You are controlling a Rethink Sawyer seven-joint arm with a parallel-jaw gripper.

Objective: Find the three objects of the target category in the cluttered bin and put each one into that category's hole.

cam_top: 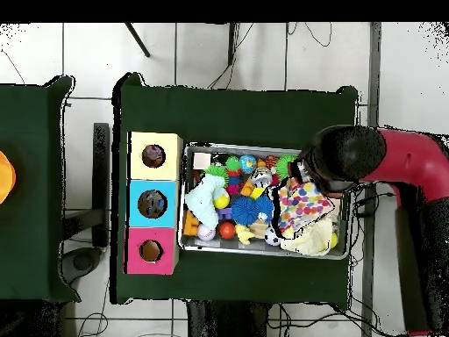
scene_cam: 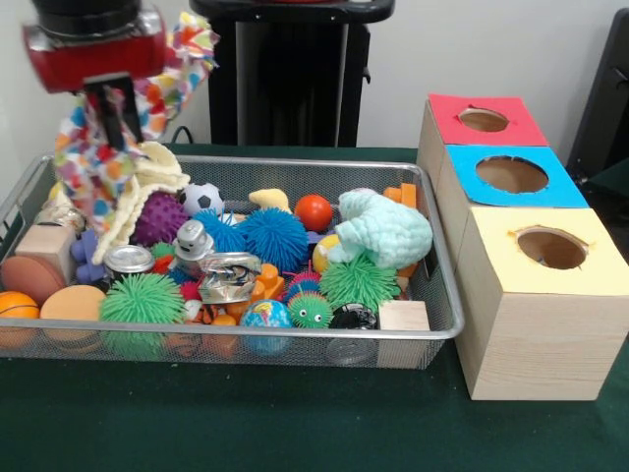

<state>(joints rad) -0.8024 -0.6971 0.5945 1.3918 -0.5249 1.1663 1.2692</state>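
My gripper (scene_cam: 112, 116) hangs over the left end of the wire bin (scene_cam: 295, 163), shut on a polka-dot cloth (scene_cam: 84, 162) lifted above the clutter. The cloth drapes down both sides of the fingers. A cream cloth (scene_cam: 147, 182) trails beneath it onto the toys. In the overhead view the polka-dot cloth (cam_top: 302, 204) and cream cloth (cam_top: 311, 239) lie by the bin's right end, and the arm's head hides the gripper. A mint knitted cloth (scene_cam: 385, 228) (cam_top: 204, 198) lies at the bin's other end. The red hole (scene_cam: 484, 120), blue hole (scene_cam: 511, 174) and yellow hole (scene_cam: 551, 248) are open.
The bin holds several spiky balls, a crushed can (scene_cam: 228, 277), a small soccer ball (scene_cam: 201, 198), an orange ball (scene_cam: 314, 211) and wooden blocks (scene_cam: 404, 317). The box row (cam_top: 153, 204) stands against the bin's end. A green cloth covers the table (scene_cam: 295, 423).
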